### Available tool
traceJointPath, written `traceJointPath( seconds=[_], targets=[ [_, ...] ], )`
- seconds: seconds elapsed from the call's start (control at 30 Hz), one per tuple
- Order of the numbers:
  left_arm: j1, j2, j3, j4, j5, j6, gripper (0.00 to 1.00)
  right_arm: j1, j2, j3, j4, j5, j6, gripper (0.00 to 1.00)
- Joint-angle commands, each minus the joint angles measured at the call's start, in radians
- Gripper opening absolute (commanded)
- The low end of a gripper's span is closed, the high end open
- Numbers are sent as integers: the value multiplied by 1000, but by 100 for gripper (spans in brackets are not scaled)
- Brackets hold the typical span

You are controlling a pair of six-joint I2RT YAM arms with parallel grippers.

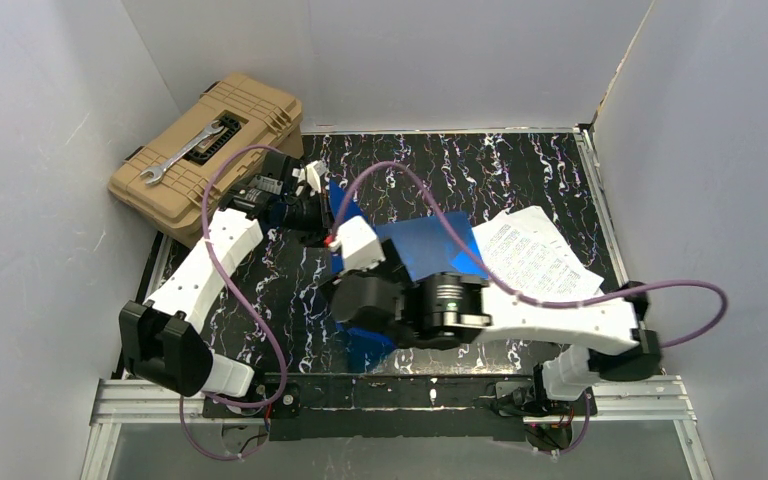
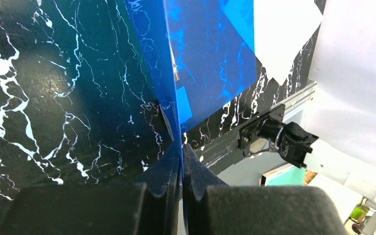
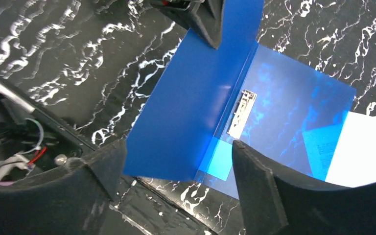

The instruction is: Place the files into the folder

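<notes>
Opening the folder [image 3: 191, 107] is the step in hand. Your left hand [image 2: 182, 169], pressed together, pinches the edge of the folder's front cover and holds it raised off the desk [image 1: 520, 170]. The back cover lies flat near the desk's centre in the top view. Your right hand [image 3: 176, 149] hovers over the open spine, fingers spread wide, nothing between them. The files [image 1: 535, 255] lie at 3 o'clock of the folder, their near edge touching or just overlapping the back cover. None is inside yet, so the task is judged to be at an early stage.

Next move, as a judgement: the left pinch must hold firm so that the cover does not fall. You then carry the right hand toward 3 o'clock, take the sheets by an edge and slide them toward 9 o'clock onto the back cover, stopping short of the metal clip [image 3: 242, 112] at the spine. Thin paper lying flat on a desk is likely hard to lift, so expect the sheets to fan or slip.

Count: one folder; one loose pile of files, its number of sheets not tellable; two hands; one clip. At 10 o'clock of the desk stands one tan toolbox [image 1: 210, 150] with one wrench [image 1: 185, 152] on its lid, well apart from the work.
</notes>
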Motion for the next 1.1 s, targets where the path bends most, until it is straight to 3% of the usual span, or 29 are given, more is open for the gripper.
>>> traceJointPath(
  seconds=[0.0, 0.1, 0.27, 0.5, 0.7, 1.07],
  targets=[
    [-5, 6, -1, 13, -8, 56, 0, 4, -179, -131, 163, -5, -53, 91],
    [-5, 3, -14, 9, -32, 68, 0, 0, -278, -235, 193, 46, -35, 98],
    [-5, -21, -35, -25, -103, 96, 0, -39, -348, -352, 174, 94, 34, 99],
    [-6, -58, -68, -66, -175, 124, 0, -257, -353, -534, 271, -135, 79, 99],
    [-4, -80, -100, -80, -213, 128, 0, -382, -279, -620, 373, -291, 100, 99],
    [-5, -118, -168, -78, -263, 129, 0, -443, -66, -654, 511, -398, 104, 99]
  ],
)
